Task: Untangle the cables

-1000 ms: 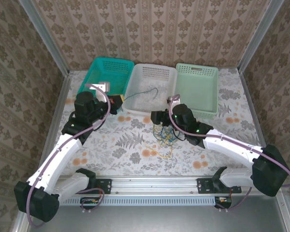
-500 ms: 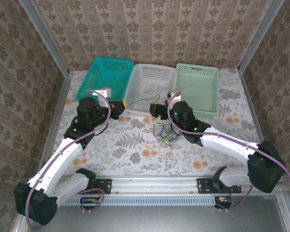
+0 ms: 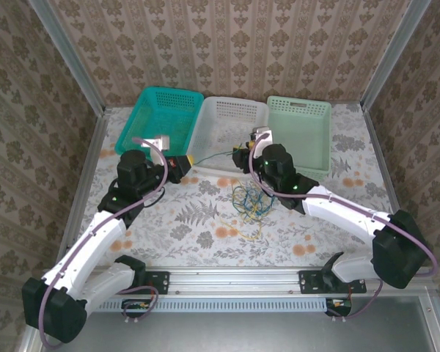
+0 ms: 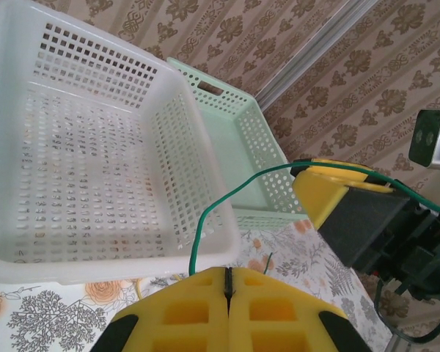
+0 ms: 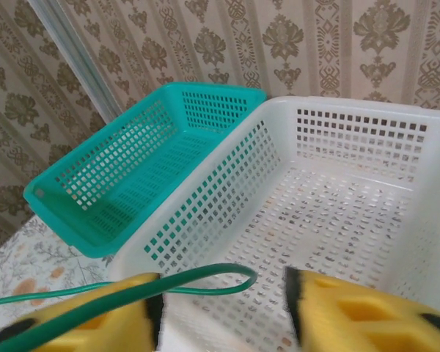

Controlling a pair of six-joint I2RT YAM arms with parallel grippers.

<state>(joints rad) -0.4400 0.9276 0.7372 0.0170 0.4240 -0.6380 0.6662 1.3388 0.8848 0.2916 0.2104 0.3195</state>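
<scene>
While it stands fully shut, yellow pads pressed flat together, the left gripper pinches the green cable, which rises out of the seam between them.

Judgement: this arm is the anchor. It holds the one strand up off the table, so that strand can be singled out from the rest.

The right gripper stands partly open, with a clear gap between its jaws. The green cable lies across the top of one finger and curls a small loop toward that gap. It touches the finger but is not clamped, as far as the wrist view shows.

Judgement: the right gripper is placed to take a second hold further along the same strand.

Between the two grippers the cable arcs over the near rim of the white basket, which sits at the middle of the table's far edge. Beyond the right gripper, I cannot tell where the strand goes.

The tangle of cables, yellow, green and blue, lies loose on the middle of the table. It is just on the near-edge side of the right gripper and apart from the baskets.
</scene>
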